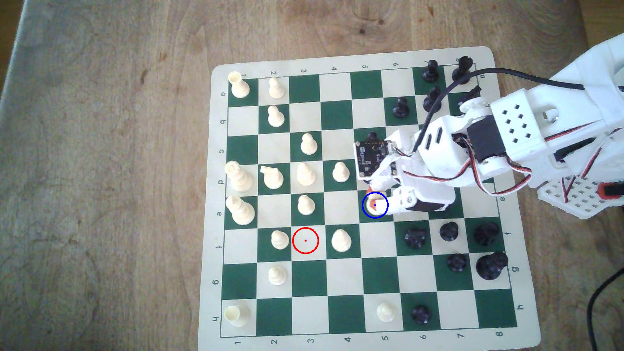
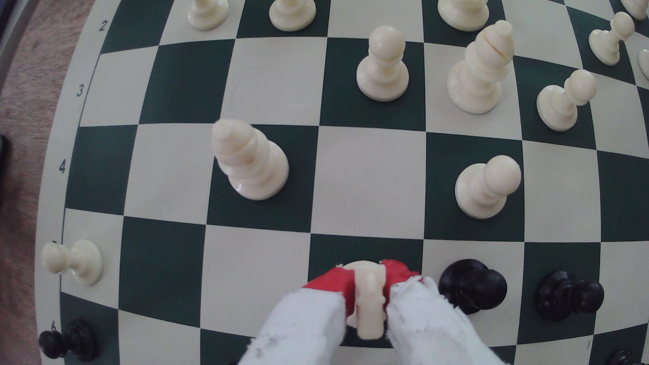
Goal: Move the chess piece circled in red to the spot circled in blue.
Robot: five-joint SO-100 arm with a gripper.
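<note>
My gripper is shut on the cream-white chess piece, a small piece with a lumpy top. It holds the piece over the spot circled in blue, a dark green square near the board's middle. In the wrist view the piece is pinched between my red-tipped, white-wrapped fingers, with its round base toward the dark square. Whether the base touches the board I cannot tell. The red ring marks a bare cream square further toward the exterior view's left.
A cream bishop and a cream pawn stand one file to the exterior view's left of the held piece. Black pieces crowd the right side; one black pawn stands right beside my fingers. The arm's cable hangs over the black pieces.
</note>
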